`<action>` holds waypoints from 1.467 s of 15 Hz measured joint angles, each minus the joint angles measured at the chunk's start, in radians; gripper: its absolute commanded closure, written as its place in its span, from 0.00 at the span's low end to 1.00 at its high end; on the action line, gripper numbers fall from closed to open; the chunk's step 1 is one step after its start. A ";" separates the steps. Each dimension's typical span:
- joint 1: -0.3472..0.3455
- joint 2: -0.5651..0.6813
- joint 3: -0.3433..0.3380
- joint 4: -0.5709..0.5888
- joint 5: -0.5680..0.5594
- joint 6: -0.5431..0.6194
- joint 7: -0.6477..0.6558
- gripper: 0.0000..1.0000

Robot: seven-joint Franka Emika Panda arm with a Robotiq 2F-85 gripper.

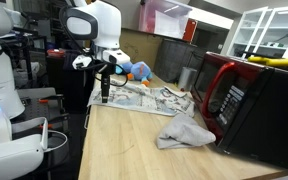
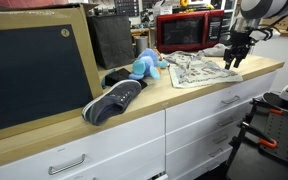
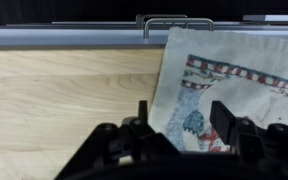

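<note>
My gripper [image 3: 181, 112] is open and empty, its two black fingers spread over the edge of a patterned cloth [image 3: 234, 85] that lies flat on the wooden countertop [image 3: 64, 100]. In both exterior views the gripper [image 1: 106, 92] [image 2: 232, 57] hangs just above the cloth [image 1: 144, 98] [image 2: 199, 70] near the counter's front edge. A blue stuffed toy [image 1: 139, 70] [image 2: 146, 66] lies beyond the cloth. A grey rag [image 1: 187, 132] lies crumpled beside the cloth.
A red microwave [image 1: 246, 100] [image 2: 187, 32] stands at the counter's end. A dark shoe [image 2: 114, 100] lies on the counter near a large cardboard box with a dark panel. Drawers with metal handles [image 2: 229, 100] sit below the counter.
</note>
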 measured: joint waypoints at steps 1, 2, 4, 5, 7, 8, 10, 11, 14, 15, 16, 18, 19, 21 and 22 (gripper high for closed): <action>0.001 0.000 0.000 0.001 0.000 0.001 0.000 0.71; 0.003 0.000 0.000 0.003 0.000 0.002 0.000 0.80; 0.006 0.000 0.000 0.004 0.000 0.002 0.000 0.95; 0.007 0.000 0.000 0.004 0.000 0.002 0.000 0.99; 0.007 0.000 0.000 0.004 -0.001 0.002 0.000 1.00; 0.007 0.000 0.000 0.004 -0.002 0.002 0.000 1.00; 0.006 0.003 0.000 0.004 -0.007 0.002 0.000 1.00; 0.006 0.005 0.000 0.004 -0.012 0.002 0.000 1.00; 0.004 0.021 0.000 0.004 -0.052 0.002 0.008 1.00; 0.004 0.027 0.003 0.004 -0.071 0.001 0.027 1.00; 0.003 0.034 0.012 0.007 -0.098 0.000 0.063 1.00; 0.003 0.057 0.043 0.027 -0.155 -0.008 0.161 1.00; 0.003 0.071 0.061 0.044 -0.183 -0.020 0.211 1.00; 0.006 0.097 0.090 0.079 -0.231 -0.051 0.293 1.00; 0.007 0.110 0.099 0.096 -0.253 -0.068 0.324 1.00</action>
